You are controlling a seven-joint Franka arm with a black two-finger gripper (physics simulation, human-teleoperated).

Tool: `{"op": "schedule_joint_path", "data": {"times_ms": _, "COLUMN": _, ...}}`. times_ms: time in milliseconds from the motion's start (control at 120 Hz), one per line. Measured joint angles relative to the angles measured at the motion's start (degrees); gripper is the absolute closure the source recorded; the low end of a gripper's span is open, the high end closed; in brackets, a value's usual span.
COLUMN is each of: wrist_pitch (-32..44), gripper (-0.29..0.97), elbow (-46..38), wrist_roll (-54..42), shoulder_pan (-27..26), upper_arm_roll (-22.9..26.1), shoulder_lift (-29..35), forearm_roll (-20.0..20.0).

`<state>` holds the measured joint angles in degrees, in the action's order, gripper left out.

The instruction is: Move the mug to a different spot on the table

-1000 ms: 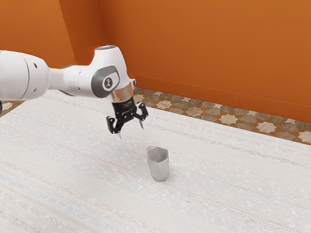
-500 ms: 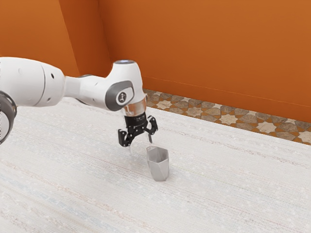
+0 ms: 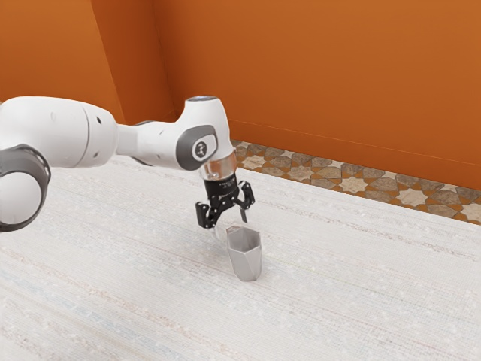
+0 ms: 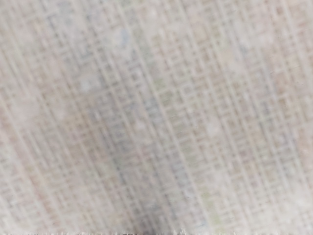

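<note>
One faceted mug (image 3: 244, 257), woven table (image 3: 361, 289)

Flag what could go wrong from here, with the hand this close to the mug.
The open hand hangs just above the rim of the mug, offset toward the exterior view's left; coming straight down, a finger could strike the rim and tip it.
The mug stands free on the table, so a one-sided touch may slide it away instead of gripping it.

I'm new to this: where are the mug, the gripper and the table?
mug (image 3: 244, 259): exterior view, on its faceted side wall.
gripper (image 3: 223, 220): exterior view, midway between its two fingertips.
table (image 3: 361, 301): exterior view, on a bare stretch of its top.
</note>
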<state>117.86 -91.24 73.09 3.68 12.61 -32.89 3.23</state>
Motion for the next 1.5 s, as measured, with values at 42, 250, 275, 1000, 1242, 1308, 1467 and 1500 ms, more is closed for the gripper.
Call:
{"op": "schedule_joint_path", "data": {"times_ms": 42, "wrist_pitch": -0.24, "gripper": 0.01, "elbow": 0.09, "wrist_roll": 0.07, "shoulder_pan": -0.03, "upper_arm_roll": 0.05, "shoulder_lift": -0.11, "forearm_roll": 0.08}}
{"op": "schedule_joint_path", "data": {"times_ms": 250, "wrist_pitch": -0.77, "gripper": 0.04, "elbow": 0.05, "wrist_roll": 0.34, "shoulder_pan": -0.07, "upper_arm_roll": 0.24, "shoulder_lift": -1.0, "forearm_roll": 0.28}}
{"op": "schedule_joint_path", "data": {"times_ms": 275, "wrist_pitch": -0.78, "gripper": 0.05, "elbow": 0.06, "wrist_roll": 0.37, "shoulder_pan": -0.07, "upper_arm_roll": 0.26, "shoulder_lift": -1.04, "forearm_roll": 0.32}}
{"op": "schedule_joint_path", "data": {"times_ms": 1000, "wrist_pitch": -1.19, "gripper": 0.51, "elbow": 0.25, "wrist_roll": -0.09, "shoulder_pan": 0.01, "upper_arm_roll": 0.56, "shoulder_lift": -1.79, "forearm_roll": 1.47}}
{"op": "schedule_joint_path", "data": {"times_ms": 1242, "wrist_pitch": -1.51, "gripper": 0.62, "elbow": 0.24, "wrist_roll": -1.32, "shoulder_pan": 0.07, "upper_arm_roll": 0.47, "shoulder_lift": -1.72, "forearm_roll": 6.13}}
{"op": "schedule_joint_path", "data": {"times_ms": 1308, "wrist_pitch": -1.57, "gripper": 0.65, "elbow": 0.19, "wrist_roll": -2.04, "shoulder_pan": 0.15, "upper_arm_roll": 0.39, "shoulder_lift": -1.66, "forearm_roll": 7.85}}
{"op": "schedule_joint_path", "data": {"times_ms": 1467, "wrist_pitch": -2.52, "gripper": 0.7, "elbow": 0.09, "wrist_roll": -4.37, "shoulder_pan": 0.54, "upper_arm_roll": 0.24, "shoulder_lift": -1.23, "forearm_roll": 12.23}}
{"op": "schedule_joint_path", "data": {"times_ms": 1500, "wrist_pitch": -2.7, "gripper": 0.71, "elbow": -0.05, "wrist_roll": -4.85, "shoulder_pan": 0.58, "upper_arm_roll": 0.23, "shoulder_lift": -0.86, "forearm_roll": 12.94}}
